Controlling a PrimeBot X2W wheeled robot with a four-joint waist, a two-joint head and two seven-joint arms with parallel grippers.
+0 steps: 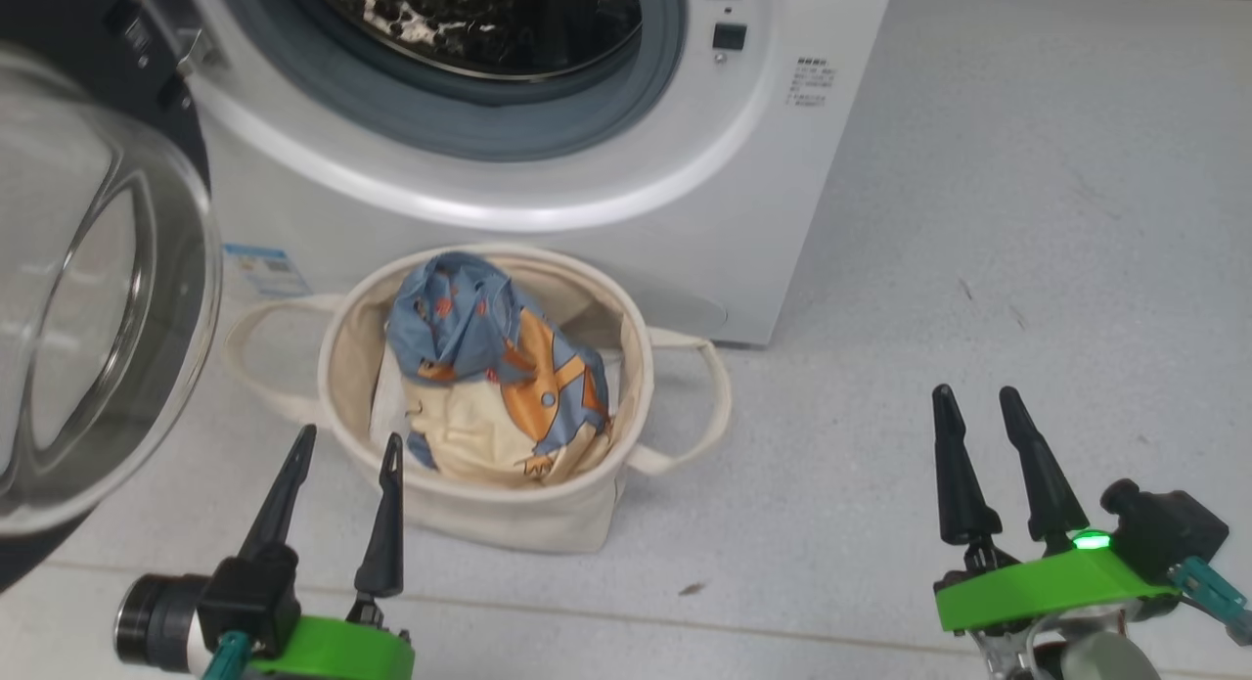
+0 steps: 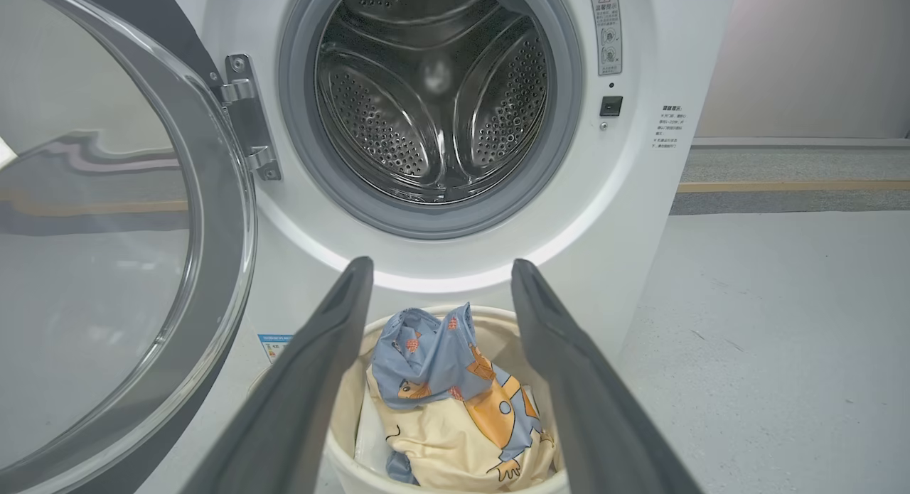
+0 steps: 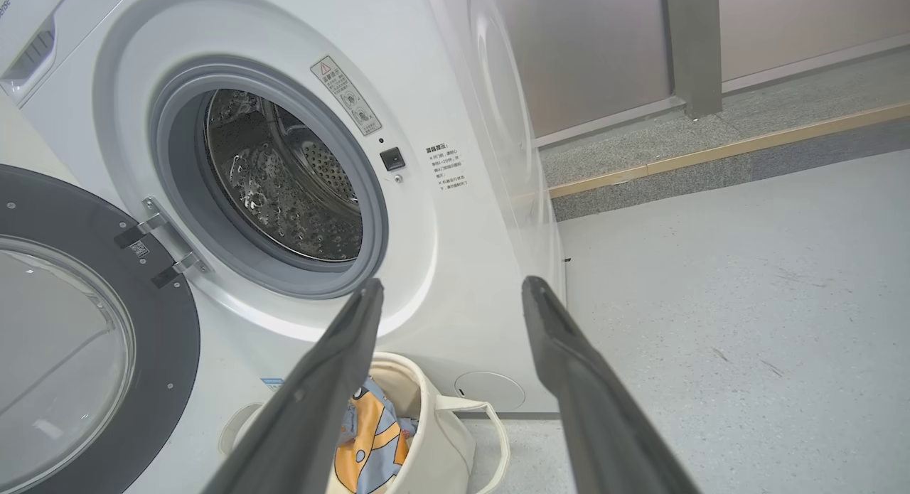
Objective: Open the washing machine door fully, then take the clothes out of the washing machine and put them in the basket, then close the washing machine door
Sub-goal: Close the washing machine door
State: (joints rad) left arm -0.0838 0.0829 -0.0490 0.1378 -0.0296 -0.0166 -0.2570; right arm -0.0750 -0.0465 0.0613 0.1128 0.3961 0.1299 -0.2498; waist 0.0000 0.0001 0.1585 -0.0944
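- Now, head view: the clothes (image 1: 494,367) lie bundled in the basket (image 1: 489,253), which stands on the floor just before the washing machine (image 1: 763,171). What shows of the drum (image 1: 489,15) looks bare, so I judge that closing the washing machine door (image 1: 108,298) is the step in hand. The door stands swung out at the robot's left, near the left gripper (image 1: 352,433), whose fingers are spread with nothing between them. The right gripper (image 1: 975,391) is likewise spread and empty, well off to the right.
- Left wrist view: the drum is seen to its back wall and holds no cloth. The hinge (image 2: 249,117) sits at the door's machine-side edge. A push works best on the rim farthest from it, from behind the door, so the left arm would likely have to reach round.
- Right wrist view: the door's black inner rim faces the camera, wide open. The basket sits below the opening. Whether its handles clear the door's sweep I cannot tell, so swing slowly, then press firmly until the latch catches.
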